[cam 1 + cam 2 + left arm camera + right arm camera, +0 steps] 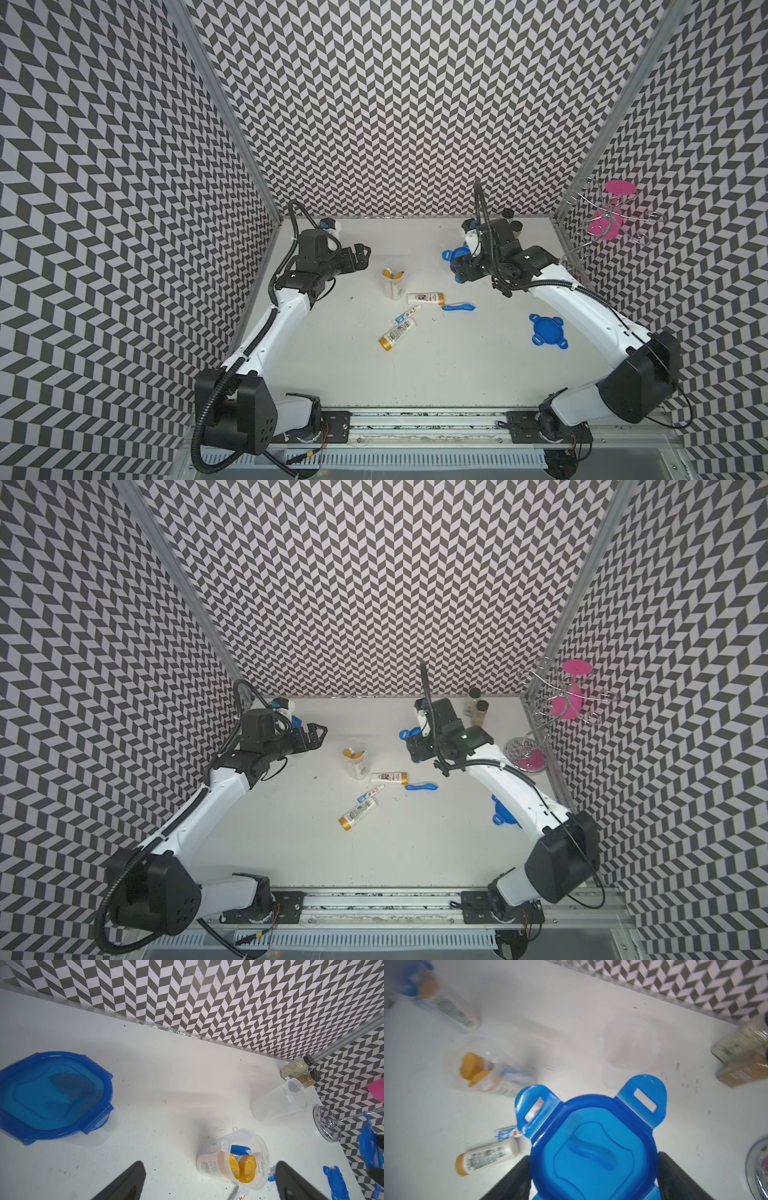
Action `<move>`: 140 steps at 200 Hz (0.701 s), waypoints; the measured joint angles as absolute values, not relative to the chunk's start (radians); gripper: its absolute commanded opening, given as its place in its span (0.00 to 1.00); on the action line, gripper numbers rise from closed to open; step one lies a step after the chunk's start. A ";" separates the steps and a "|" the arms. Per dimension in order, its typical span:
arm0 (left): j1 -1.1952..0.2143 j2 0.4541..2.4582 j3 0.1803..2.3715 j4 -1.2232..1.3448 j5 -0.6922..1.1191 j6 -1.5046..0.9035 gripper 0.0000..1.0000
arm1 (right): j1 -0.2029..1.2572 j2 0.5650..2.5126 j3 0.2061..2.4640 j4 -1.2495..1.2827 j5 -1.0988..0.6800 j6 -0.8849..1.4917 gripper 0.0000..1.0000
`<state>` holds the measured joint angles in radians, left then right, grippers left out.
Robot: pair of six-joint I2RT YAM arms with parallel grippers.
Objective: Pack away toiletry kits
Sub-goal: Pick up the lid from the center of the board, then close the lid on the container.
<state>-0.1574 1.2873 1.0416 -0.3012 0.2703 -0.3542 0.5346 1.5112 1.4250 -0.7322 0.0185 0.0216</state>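
Nearest, we see a gold-capped tube (397, 333) and a spare lid (547, 331) lying on the table (457, 374), then an open cup (392, 284) holding tubes (242, 1167), and farther back our left gripper (360, 254) spread wide and empty, our right gripper (592, 1180) clamping a blue lid (591, 1126).

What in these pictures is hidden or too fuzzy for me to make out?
- Right wrist view: the picture's edge cuts off the blue four-tab lid in the right gripper; the empty clear plastic cup is blurred.
- In a top view, the right arm partly covers a loose blue lid.
- In both top views, the label on the white gold-capped tube is too small to read.
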 measured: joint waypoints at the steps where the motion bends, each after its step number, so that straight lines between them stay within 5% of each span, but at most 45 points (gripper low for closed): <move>1: -0.157 1.286 1.041 -0.302 0.270 -0.355 0.99 | 0.540 1.516 1.435 -0.735 0.015 0.023 0.63; 88: -0.146 1.225 0.987 -0.322 0.195 -0.373 0.99 | 0.733 2.006 1.954 -0.810 -0.083 0.054 0.61; 140: -0.114 1.201 0.962 -0.337 0.188 -0.379 0.99 | 0.784 2.076 2.015 -0.830 -0.059 -0.004 0.62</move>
